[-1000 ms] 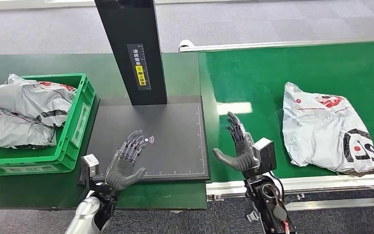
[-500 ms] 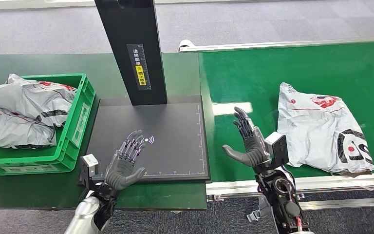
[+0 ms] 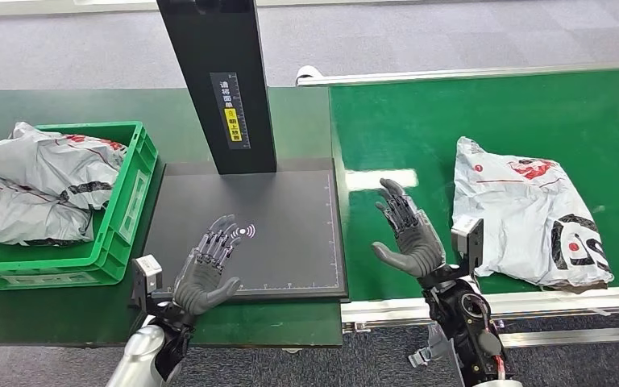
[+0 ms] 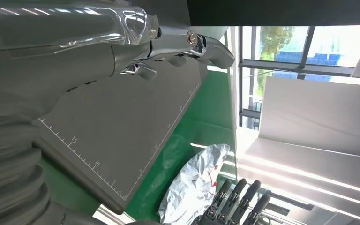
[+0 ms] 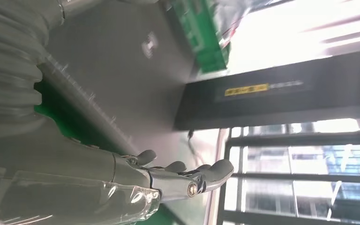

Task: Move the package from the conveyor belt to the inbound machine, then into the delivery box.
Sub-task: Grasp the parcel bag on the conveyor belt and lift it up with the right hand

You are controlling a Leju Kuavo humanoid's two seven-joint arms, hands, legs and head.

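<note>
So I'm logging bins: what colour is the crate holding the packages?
Green crate; the head view shows it best.

Conveyor belt (image 3: 451, 129): right half of the frame, running off the right edge.
Package (image 3: 528, 214): on the belt, right of centre, near its lower edge.
Inbound machine plate (image 3: 290, 210): centre, just left of the belt.
Machine column (image 3: 218, 81): top centre, at the plate's upper edge.
Delivery box (image 3: 133, 193): left, just beside the plate.
Bagged parcels (image 3: 36, 181): in the box.
Left hand (image 3: 205, 270): over the plate's lower left.
Right hand (image 3: 407, 234): over the belt, between plate and package.
</note>
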